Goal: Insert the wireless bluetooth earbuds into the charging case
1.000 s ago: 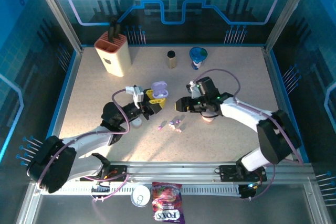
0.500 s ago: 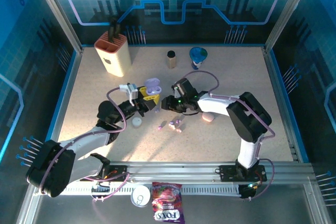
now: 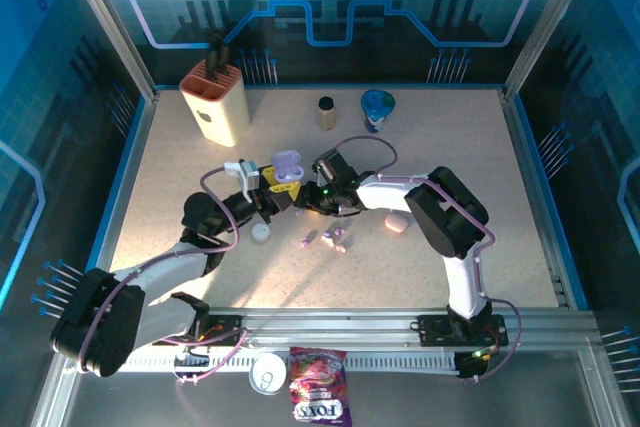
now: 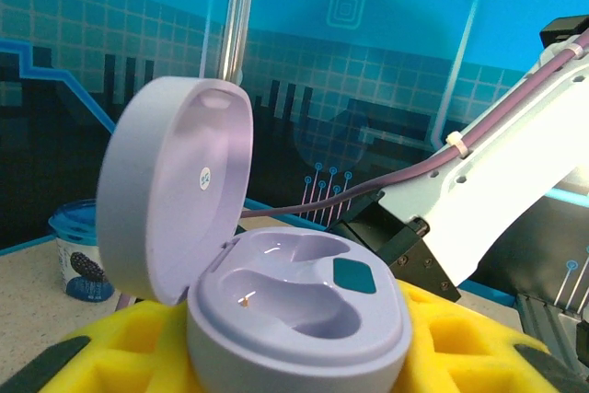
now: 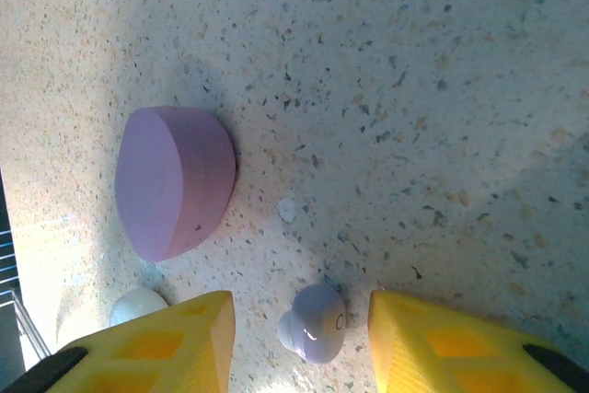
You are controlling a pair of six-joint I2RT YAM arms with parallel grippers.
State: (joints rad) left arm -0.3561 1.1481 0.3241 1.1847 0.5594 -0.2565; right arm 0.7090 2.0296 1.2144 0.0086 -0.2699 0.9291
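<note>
Ideally the right gripper (image 5: 297,365), pads (image 5: 166,347) parted astride the lilac earbud (image 5: 313,333) at wrist-view six o'clock, pinches it squarely before carrying it to the open charging case (image 4: 299,310) the left gripper (image 3: 280,186) clamps.

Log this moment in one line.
left gripper: shut on open charging case | case: empty | right gripper: open, straddling purple earbud | stage: earbud not yet inserted

The case (image 4: 294,310) hides part of the blue cup (image 4: 78,255) behind it. Yellow pads (image 4: 460,347) hide the case's bottom. From above, the earbuds (image 3: 335,238) on the bench (image 3: 450,147) near the case are too small to tell apart. The right gripper (image 5: 302,315) is cut off at the picture's bottom edge.
</note>
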